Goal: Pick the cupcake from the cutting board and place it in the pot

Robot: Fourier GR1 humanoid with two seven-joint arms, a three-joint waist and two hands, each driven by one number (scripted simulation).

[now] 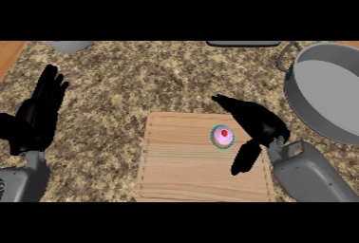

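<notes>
Left hand (pixel 38 114) at the left edge, over the speckled desk (pixel 140 76), resting open with fingers straight and pointing far, holding nothing. Far left, at the desk's far edge, part of a grey round object (pixel 70 45), cut off by the view. Centre, near side: wooden cutting board (pixel 189 175) lying flat on the desk. Cupcake (pixel 223 136) on the board's far right part, pink top with a red spot, teal rim, standing free. Just right of it, right hand (pixel 256 126) spread wide over the board's right edge, fingers extending far-left past the cupcake, thumb hanging near; whether any part touches the cupcake cannot be told. Far right: grey pot (pixel 316 109) with a loop handle, well apart from the cupcake. At the far edge, a dark flat object (pixel 242 43), partly visible.
</notes>
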